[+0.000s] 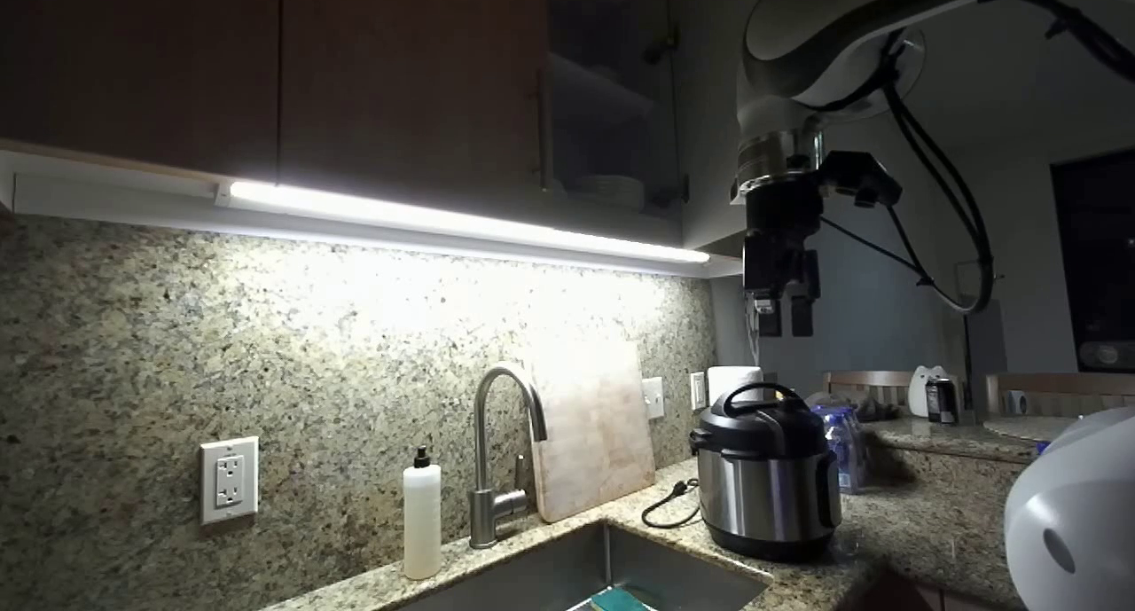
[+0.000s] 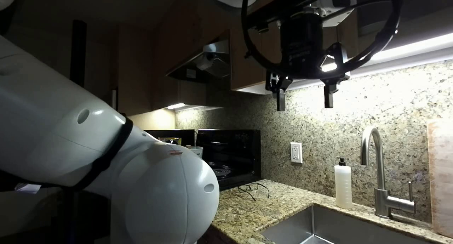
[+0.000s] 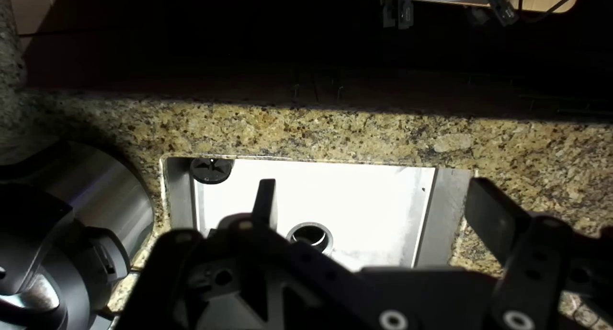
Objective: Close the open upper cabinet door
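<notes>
The open upper cabinet door (image 1: 708, 105) shows in an exterior view as a dim grey panel hinged at the right of an open compartment. Its inner face shows; the arm hides its outer part, and I cannot make out its handle. I cannot pick it out in the other exterior view, and it is out of the wrist view. My gripper (image 1: 786, 320) hangs fingers down, right of and below the door in the picture; I see no contact. The gripper also shows in an exterior view (image 2: 304, 104) and in the wrist view (image 3: 376, 200), open with nothing between its fingers.
A closed cabinet door (image 1: 412, 88) with a bar handle (image 1: 543, 132) adjoins the compartment, which holds stacked plates (image 1: 610, 190). Below are the light strip (image 1: 461, 225), faucet (image 1: 483, 451), soap bottle (image 1: 422, 518), cutting board (image 1: 590, 434), pressure cooker (image 1: 767, 487) and sink (image 3: 445, 215).
</notes>
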### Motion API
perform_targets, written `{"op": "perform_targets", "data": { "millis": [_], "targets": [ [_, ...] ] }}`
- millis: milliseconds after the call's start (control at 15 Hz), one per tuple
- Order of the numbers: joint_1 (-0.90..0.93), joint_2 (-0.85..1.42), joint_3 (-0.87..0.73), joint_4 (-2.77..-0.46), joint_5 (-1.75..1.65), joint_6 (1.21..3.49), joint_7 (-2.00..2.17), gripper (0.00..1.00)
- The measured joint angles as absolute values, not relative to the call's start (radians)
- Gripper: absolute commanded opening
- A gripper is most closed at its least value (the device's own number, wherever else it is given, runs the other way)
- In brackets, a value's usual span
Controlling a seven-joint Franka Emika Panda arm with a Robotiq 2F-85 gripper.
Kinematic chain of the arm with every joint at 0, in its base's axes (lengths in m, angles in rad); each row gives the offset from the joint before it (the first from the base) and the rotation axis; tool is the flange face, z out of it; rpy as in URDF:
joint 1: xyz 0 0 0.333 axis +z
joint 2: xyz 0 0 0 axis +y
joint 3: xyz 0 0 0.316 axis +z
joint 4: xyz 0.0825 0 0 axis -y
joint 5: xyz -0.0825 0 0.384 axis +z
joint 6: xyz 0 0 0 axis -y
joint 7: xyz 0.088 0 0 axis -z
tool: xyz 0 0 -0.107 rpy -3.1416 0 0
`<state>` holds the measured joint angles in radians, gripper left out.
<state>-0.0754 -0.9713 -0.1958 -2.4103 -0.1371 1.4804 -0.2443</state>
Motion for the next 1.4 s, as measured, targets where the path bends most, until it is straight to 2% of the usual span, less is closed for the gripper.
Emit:
{"op": "perform_targets", "data": {
  "millis": [600,1400],
  "targets": [
    [-0.078,-1.082,-0.192,-2.322,-0.199,1.375,-0.244,1.00],
    [-0.080,-1.095,-0.246,-2.115,-0.223,1.364,-0.217,1.00]
  ]
}}
